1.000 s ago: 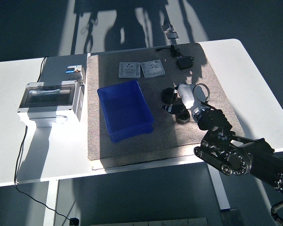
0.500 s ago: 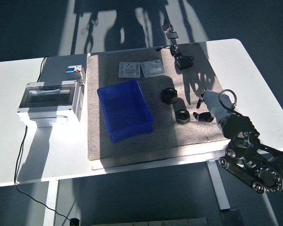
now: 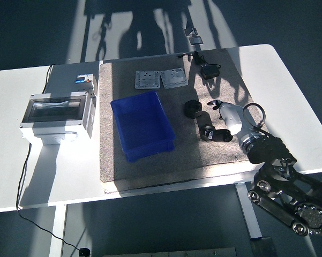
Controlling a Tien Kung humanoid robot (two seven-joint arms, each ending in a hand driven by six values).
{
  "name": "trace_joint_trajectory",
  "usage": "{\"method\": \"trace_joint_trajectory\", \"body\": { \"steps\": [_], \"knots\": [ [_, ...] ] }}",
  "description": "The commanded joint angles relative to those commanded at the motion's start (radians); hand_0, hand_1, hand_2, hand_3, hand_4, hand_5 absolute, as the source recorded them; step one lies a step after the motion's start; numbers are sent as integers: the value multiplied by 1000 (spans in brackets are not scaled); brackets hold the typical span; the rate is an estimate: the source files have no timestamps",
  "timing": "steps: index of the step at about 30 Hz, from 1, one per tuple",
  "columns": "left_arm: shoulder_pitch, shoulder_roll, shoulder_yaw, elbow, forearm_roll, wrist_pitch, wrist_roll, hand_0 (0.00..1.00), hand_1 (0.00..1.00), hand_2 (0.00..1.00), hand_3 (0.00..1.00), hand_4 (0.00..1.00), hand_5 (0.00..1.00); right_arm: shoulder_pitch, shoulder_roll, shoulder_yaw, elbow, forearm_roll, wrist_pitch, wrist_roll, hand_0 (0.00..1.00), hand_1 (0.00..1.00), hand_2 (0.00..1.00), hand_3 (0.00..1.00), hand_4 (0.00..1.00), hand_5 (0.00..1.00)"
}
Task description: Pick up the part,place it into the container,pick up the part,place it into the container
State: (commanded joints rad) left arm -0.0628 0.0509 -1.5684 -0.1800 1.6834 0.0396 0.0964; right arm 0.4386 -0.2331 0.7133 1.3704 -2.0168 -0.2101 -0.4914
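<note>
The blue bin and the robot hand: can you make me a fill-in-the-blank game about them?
1. The bin is the colour ____.
2. Inside, the bin holds ____ parts.
3. The hand reaching over the mat is the robot's ____ hand.
4. The two black nuts lie to the ____ of the bin in the picture.

Missing words: blue; no; right; right

My right hand [image 3: 223, 119] is white and silver with dark fingertips; a thin grey cable loops beside its wrist. Behind it, my black arm [image 3: 289, 187] has round, silver-screwed joint housings.
</note>
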Motion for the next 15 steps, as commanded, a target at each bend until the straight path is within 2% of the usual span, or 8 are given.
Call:
{"method": "trace_joint_trajectory", "body": {
  "steps": [1,7,8,13,15],
  "knots": [
    [0,0,-6,0,4,-4,-3,698,659,643,588,498,487,5,4,-10,-15,10,-3,5,445,522,751,815,666,255],
    [-2,2,-18,0,8,-12,-11,698,659,643,588,498,487,39,23,-59,-89,3,-18,27,445,522,751,815,666,255],
    [-2,3,-17,0,7,-11,-12,698,659,645,589,497,484,43,26,-63,-96,-5,-18,31,444,525,749,790,637,251],
    [-3,3,-13,0,4,-7,-12,698,659,645,589,497,484,65,35,-93,-123,-26,0,38,444,525,749,790,637,251],
    [-3,3,-13,0,5,-6,-12,698,659,643,587,492,483,72,37,-108,-134,-25,15,34,459,536,732,756,656,255]
  ]
}}
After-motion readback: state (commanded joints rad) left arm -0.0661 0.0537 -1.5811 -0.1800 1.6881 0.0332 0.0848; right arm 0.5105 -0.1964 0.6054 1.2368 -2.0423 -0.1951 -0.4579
